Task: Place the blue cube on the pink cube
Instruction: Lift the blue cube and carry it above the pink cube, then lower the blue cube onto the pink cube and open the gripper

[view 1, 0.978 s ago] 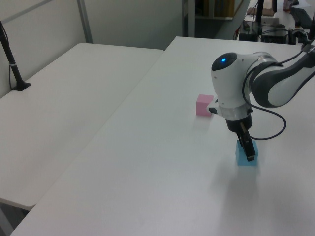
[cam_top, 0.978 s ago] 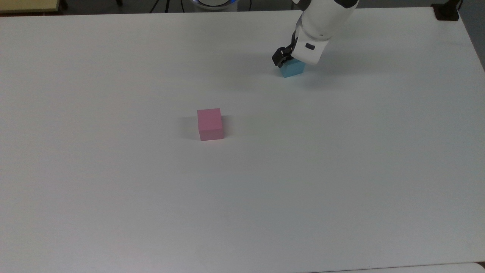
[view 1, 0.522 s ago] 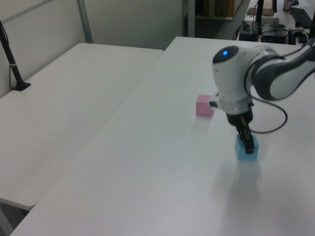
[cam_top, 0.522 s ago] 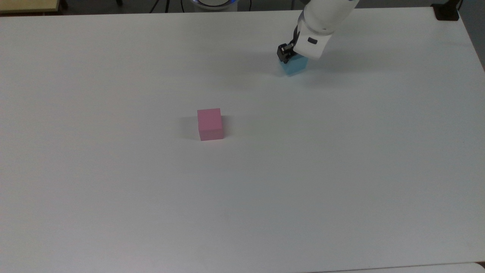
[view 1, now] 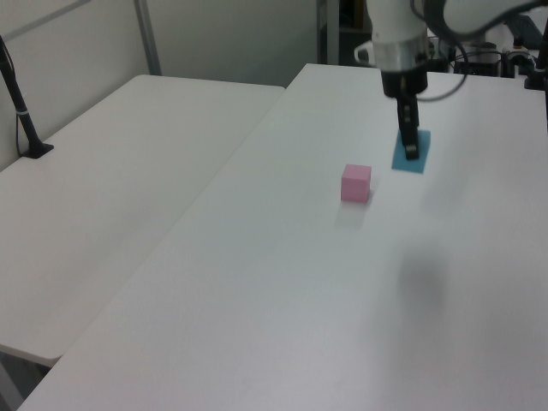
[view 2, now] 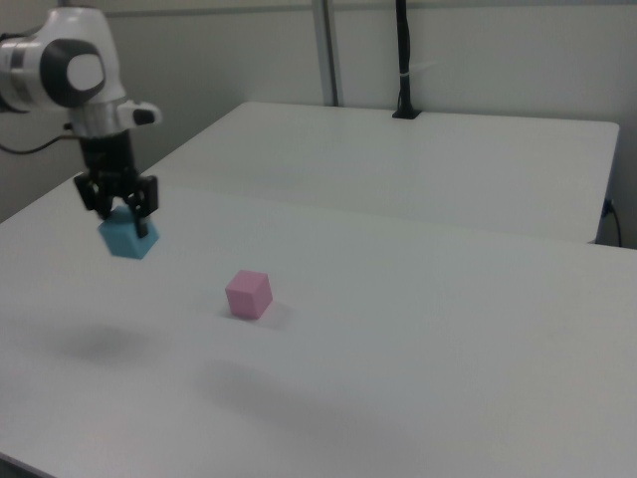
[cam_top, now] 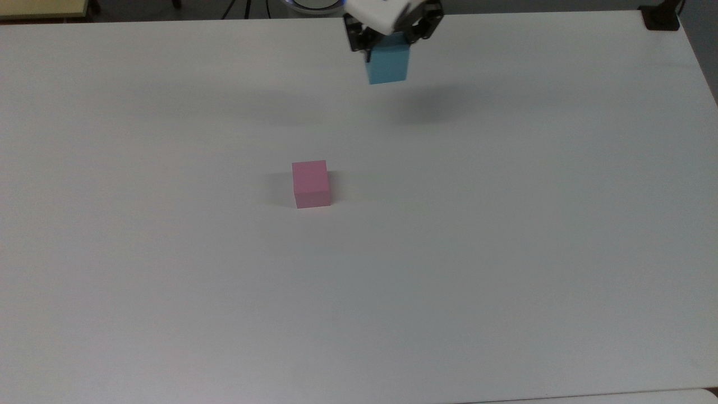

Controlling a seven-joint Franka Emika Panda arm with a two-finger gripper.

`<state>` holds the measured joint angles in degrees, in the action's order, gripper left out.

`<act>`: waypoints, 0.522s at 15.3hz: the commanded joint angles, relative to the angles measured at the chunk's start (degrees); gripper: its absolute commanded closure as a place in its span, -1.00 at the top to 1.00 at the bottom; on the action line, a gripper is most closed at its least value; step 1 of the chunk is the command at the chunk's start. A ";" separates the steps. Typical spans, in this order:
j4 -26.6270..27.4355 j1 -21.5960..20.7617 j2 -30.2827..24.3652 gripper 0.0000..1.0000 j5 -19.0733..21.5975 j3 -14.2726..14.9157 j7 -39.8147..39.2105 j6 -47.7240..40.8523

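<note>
Pink cube (cam_top: 310, 183) sits alone on the white desk (cam_top: 505, 252), nothing touching it. Beyond it in the top view, the arm (view 1: 398, 34) points straight down with the tool (cam_top: 387, 47) clamped on the top of the blue cube (cam_top: 387, 65), which hangs clear of the desk with its shadow (cam_top: 432, 109) cast below. In the right view the blue cube (view 2: 129, 237) is up and to the left of the pink cube (view 2: 248, 294), well apart; in the left view the blue cube (view 1: 412, 151) is to the pink cube's (view 1: 356, 182) upper right.
</note>
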<state>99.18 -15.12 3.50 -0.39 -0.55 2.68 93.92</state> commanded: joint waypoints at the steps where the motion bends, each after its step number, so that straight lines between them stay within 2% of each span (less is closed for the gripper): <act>1: -9.51 4.74 6.85 -0.75 -0.57 1.42 -3.55 -1.72; 4: -15.83 5.97 15.01 -0.75 -1.89 3.98 -4.96 -1.10; 8: -19.63 7.29 22.32 -0.73 -2.42 4.16 -6.90 0.47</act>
<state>85.11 -7.60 19.41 -1.74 3.29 -2.61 94.04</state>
